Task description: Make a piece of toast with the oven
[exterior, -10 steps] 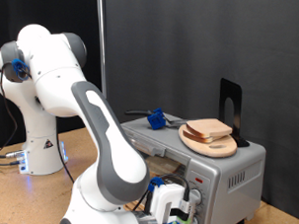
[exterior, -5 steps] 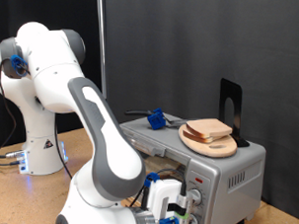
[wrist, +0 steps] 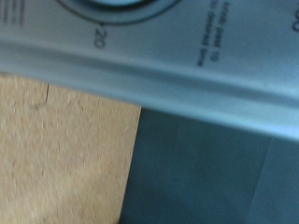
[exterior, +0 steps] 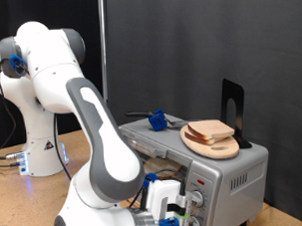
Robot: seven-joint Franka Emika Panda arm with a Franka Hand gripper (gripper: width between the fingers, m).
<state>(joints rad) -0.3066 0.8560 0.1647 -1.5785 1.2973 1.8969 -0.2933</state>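
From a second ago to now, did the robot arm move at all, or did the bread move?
The arm rose a little, carrying the gripper higher in front of the oven. The gripper closed. The bread slices on the round wooden board atop the oven stayed put, as did the blue object.

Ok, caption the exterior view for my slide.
Panda arm reaches low at the oven front near its knobs, while two slices of bread sit on a wooden board atop it.

Exterior view faces the arm from afar; wrist view sits close against the oven (exterior: 208, 161) front, which both share
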